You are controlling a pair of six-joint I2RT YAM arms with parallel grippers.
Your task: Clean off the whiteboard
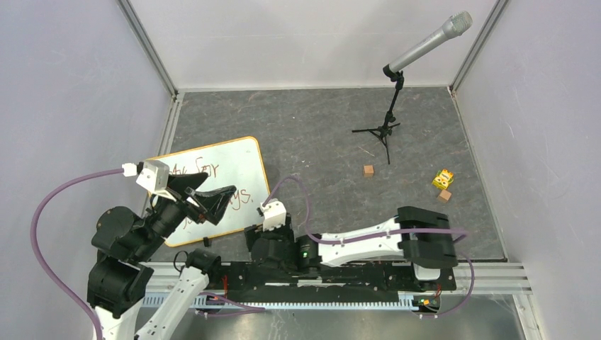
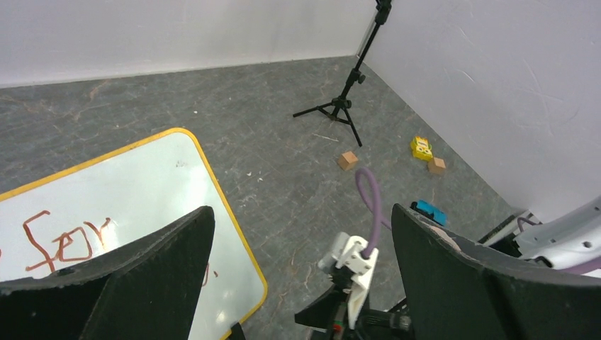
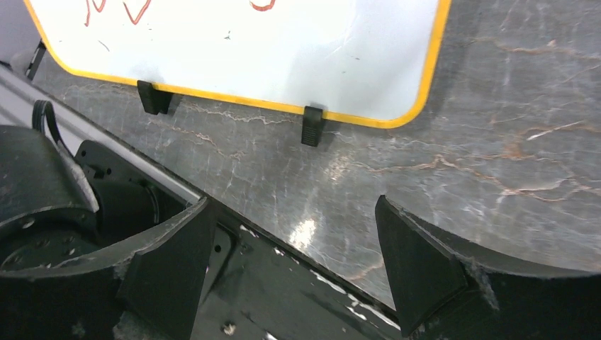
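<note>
While wide open, left pincer [image 1: 220,186] over whiteboard [image 1: 227,159].

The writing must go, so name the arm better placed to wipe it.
Left, most likely. The open left gripper hangs over the whiteboard, directly above the red-brown writing. The right gripper, also open, sits off the board's near edge beside the black clips.

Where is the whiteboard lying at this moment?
In the top view the whiteboard lies flat on the left half of the grey table, beneath the left gripper and well left of the microphone stand.
</note>
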